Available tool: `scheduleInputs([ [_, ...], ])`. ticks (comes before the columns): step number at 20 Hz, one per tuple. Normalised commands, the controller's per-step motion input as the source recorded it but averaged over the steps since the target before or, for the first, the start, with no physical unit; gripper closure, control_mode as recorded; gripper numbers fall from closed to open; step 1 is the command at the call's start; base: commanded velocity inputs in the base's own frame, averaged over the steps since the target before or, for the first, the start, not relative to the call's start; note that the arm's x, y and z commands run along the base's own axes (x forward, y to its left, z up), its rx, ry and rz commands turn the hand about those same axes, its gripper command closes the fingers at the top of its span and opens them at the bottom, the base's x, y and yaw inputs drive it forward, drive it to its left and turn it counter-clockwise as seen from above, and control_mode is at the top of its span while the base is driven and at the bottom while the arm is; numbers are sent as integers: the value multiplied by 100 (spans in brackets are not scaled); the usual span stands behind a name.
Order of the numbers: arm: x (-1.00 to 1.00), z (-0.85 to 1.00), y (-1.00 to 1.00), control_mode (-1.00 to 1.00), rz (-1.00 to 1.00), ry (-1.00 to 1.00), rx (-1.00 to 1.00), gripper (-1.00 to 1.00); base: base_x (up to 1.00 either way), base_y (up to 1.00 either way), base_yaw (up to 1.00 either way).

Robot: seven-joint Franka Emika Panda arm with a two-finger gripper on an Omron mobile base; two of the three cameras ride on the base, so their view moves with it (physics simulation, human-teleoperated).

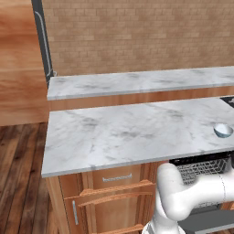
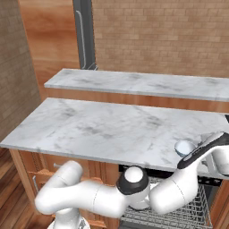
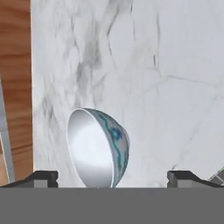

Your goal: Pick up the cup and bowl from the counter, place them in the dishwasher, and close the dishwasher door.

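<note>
You have the broad marble worktop [image 1: 128, 132] in front of you, with the dishwasher [image 1: 205, 170] open under its right end and the wire rack [image 2: 179, 210] pulled out below the arm. That open rack sits right under the elbow, so if you drop the arm carelessly while carrying anything, a link could knock the rack or the black top strip.

The bowl [image 3: 98, 148] sits on the worktop close to its front edge, above the dishwasher; you can see it as a pale round shape at the right of the slab [image 1: 223, 130] and just beside the hand [image 2: 184, 147]. Being so near the edge, a sideways nudge could slide it off and down onto the rack or floor.

The fingers [image 3: 43, 177] stand spread wide, one to each side of the bowl in the hand view, pinching nothing. The bowl lies nearer one finger than the other, so as you close, that finger is likely to touch first and push the bowl along the smooth marble instead of clamping it. Its curved, glossy wall may also squirt out upward if you grip too low on the curve.

A sliver of green [image 3: 218, 175] shows at the hand view's edge; whether it is the cup, you cannot tell.
</note>
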Motion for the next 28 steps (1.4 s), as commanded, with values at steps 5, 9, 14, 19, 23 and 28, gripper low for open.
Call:
scheduleInputs([
  [5,16,-31,1,-100,11,0,1,-100,0,0,0],
  [9,14,-23,1,-100,12,0,0,-100,0,0,0],
  [14,49,-13,0,-100,7,0,1,-100,0,0,0],
  [19,49,-18,1,-100,5,0,4,-100,0,0,0],
  [23,26,-31,0,-100,8,1,7,-100,0,0,0],
  [28,20,-39,0,-100,8,2,9,100,0,0,0],
])
